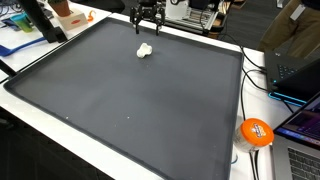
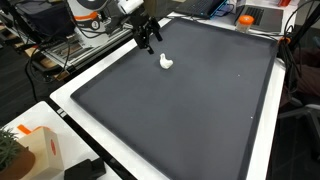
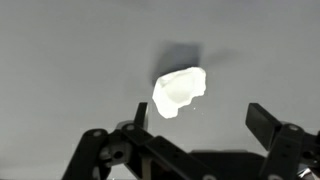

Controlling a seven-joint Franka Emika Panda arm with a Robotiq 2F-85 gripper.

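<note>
Your hand fills the bottom of the wrist view with its black linkage. Its two fingers stand wide apart and grip nothing. Between them, a little higher in the frame, the white lump lies on the grey surface and throws a soft shadow toward the top of the view.

In both exterior views that surface is a large dark mat with a raised rim. It covers nearly the whole white counter, which shows only as a pale border. You see the white lump near the top middle of the mat, with the hand just above it in the frame, close to it but not touching. In an exterior view the hand hangs at the upper left of the lump, over the mat.

Around you the room is a cluttered workspace. A jar with an orange lid sits at the lower right beside the mat, and its white marking is too small to read. A laptop glows blue at the right edge, with dark cables trailing beside it. In an exterior view a cardboard box with an orange mark stands at the lower left, next to a green plant. Any print on the box is too blurred to read.
</note>
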